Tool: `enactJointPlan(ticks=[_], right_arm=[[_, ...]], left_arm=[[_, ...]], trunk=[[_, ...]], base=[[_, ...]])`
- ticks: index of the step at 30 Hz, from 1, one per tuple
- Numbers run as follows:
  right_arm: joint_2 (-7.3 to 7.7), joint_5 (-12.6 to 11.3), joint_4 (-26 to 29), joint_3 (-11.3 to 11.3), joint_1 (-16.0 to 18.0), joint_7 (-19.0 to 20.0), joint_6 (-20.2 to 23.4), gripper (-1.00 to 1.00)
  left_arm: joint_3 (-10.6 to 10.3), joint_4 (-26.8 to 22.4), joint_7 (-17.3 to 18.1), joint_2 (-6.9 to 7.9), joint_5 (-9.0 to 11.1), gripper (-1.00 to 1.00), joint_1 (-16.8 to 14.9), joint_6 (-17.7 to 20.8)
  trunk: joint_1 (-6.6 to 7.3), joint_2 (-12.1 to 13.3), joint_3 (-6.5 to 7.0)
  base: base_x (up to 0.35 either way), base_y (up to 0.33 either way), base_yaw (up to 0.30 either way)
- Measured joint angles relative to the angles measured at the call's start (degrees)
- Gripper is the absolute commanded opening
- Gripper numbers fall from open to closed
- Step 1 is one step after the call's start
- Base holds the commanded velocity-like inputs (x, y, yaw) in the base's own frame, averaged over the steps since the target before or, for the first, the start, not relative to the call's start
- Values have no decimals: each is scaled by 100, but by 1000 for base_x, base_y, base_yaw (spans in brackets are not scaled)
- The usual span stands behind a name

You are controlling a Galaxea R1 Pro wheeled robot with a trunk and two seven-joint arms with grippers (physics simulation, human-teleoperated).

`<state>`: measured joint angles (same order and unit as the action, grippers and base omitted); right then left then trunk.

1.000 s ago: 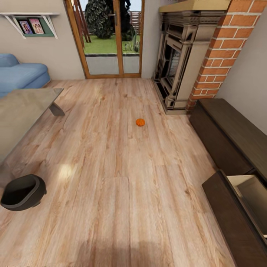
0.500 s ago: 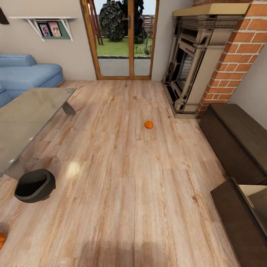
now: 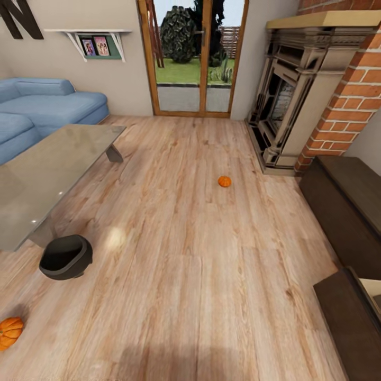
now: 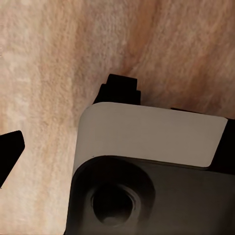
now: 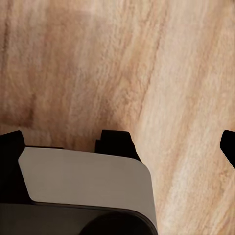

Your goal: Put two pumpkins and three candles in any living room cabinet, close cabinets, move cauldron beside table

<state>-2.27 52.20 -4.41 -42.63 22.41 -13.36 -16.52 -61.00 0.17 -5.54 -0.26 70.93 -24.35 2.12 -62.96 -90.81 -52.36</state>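
Light wood planks with visible grain are seen across the floor (image 3: 201,254), slightly shiny at left. The table (image 3: 47,164) is topped with reflective glass. The cauldron (image 3: 66,257) looks matt black, the cabinet (image 3: 349,206) dark smooth wood, the chimney rough red brick, the sofa (image 3: 47,106) soft blue cloth.
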Motion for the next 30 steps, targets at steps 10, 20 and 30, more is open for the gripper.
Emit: enactJointPlan(ticks=[10,20,30], right_arm=[[-1,0,1,0,0,0,0,100],[2,0,2,0,0,0,-2,100],[5,0,2,0,0,2,-43,100]], left_arm=[[0,0,0,0,0,100,0,3],[0,0,0,0,0,100,0,1],[0,0,0,-4,0,100,0,4]], trunk=[[0,0,26],[0,0,27],[0,0,27]], base=[[0,0,261],[0,0,288],[0,0,291]])
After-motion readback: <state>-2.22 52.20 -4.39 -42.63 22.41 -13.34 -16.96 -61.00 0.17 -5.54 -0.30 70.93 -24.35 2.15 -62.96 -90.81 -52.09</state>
